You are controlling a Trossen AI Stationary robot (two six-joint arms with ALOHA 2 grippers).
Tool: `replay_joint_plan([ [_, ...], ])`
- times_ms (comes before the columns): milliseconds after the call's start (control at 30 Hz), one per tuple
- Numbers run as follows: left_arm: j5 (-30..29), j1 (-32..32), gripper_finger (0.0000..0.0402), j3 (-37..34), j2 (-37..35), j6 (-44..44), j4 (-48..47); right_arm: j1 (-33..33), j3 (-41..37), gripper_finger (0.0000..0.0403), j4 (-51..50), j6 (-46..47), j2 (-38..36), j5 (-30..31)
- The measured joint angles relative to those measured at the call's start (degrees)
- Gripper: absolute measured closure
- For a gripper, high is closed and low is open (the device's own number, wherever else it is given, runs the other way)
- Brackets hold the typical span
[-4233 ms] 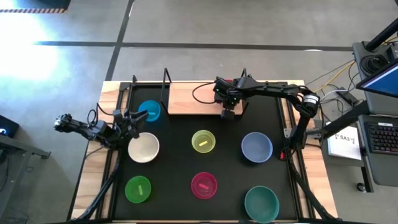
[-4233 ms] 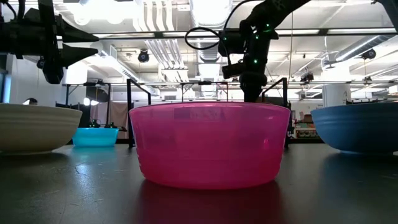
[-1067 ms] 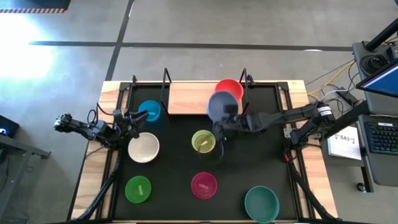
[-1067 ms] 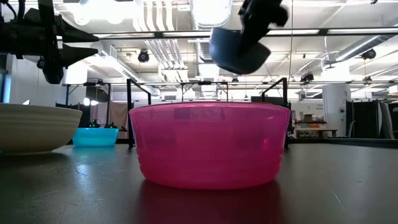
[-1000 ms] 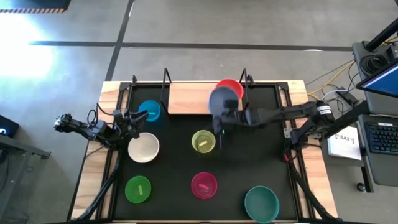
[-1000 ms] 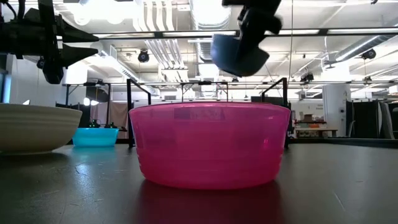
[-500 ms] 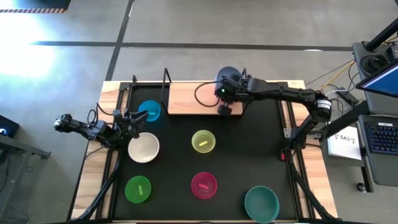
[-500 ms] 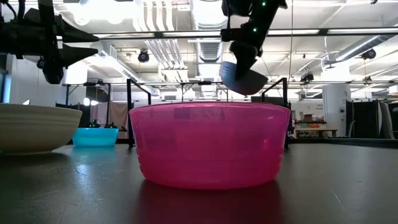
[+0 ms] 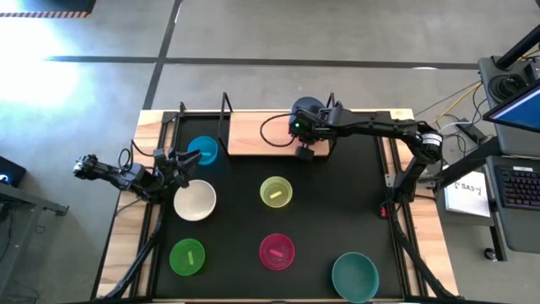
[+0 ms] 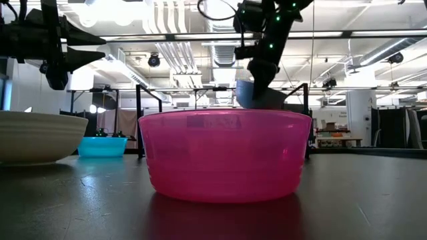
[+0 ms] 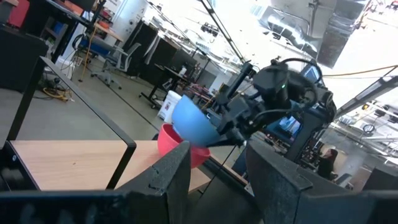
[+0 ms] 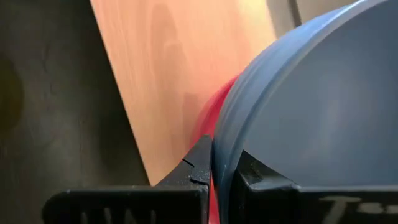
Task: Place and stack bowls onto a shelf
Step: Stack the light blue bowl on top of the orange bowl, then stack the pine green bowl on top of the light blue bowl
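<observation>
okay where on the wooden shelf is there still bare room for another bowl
The shelf is bare from its left upright to the red bowl. Its right end is crowded: the right gripper holds the grey-blue bowl over the red one. The left gripper waits between the blue bowl and white bowl.

Two dark, slender jointed arms, the right arm point(image 9: 371, 127) carrying a pale band near its elbow joint and a looped black cable at the wrist. Small green indicator lights glow on the right wrist housing. The right gripper point(image 12: 217, 171) ends in flat, matte black fingers point(image 12: 196, 163) with angular moulded edges.
</observation>
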Motion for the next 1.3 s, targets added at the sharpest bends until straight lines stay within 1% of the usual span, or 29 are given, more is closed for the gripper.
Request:
replay_joint_plan([
  [167, 0.0, 0.02, 0.0265, -0.01, 0.0, 0.01, -0.02, -0.34, -0.07, 0.0394, -2.0, -0.29, 1.2, 0.17],
  [367, 0.0, 0.01, 0.0265, 0.0, 0.0, 0.0, 0.01, -1.26, -0.07, 0.0389, -1.97, -0.33, 1.2, 0.22],
  [467, 0.0, 0.0, 0.0265, 0.0, 0.0, -0.02, -0.02, -1.82, -0.07, 0.0372, -2.53, -0.33, 1.2, 0.15],
  [733, 0.0, 0.01, 0.0265, -0.01, 0.0, -0.02, -0.02, -2.39, -0.01, 0.0304, -7.7, 0.76, 0.75, 0.28],
  [833, 0.0, 0.0, 0.0265, 0.0, 0.0, -0.01, -0.02, -2.17, 1.37, 0.0297, -9.98, 1.8, 0.22, 0.29],
  [1067, 0.0, 0.0, 0.0265, -0.02, 0.0, 0.0, 0.01, -1.14, 4.49, 0.0296, -12.78, 5.92, -1.42, -0.69],
  [1100, 0.0, 0.02, 0.0265, -0.01, 0.0, -0.01, -0.02, -0.84, 4.7, 0.0296, -12.84, 7.07, -1.88, -2.1],
  [1133, 0.0, 0.0, 0.0265, 0.0, 0.0, 0.0, -0.02, -0.48, 4.77, 0.0296, -12.85, 8.41, -2.33, -4.9],
  [1233, 0.0, 0.02, 0.0265, -0.01, 0.0, 0.0, -0.04, 0.88, 5.03, 0.0296, -13.2, 12.79, -3.05, -16.69],
  [1300, 0.0, 0.02, 0.0265, 0.0, 0.0, 0.0, -0.01, 2.44, 4.98, 0.0296, -13.54, 15.13, -3.17, -22.4],
])
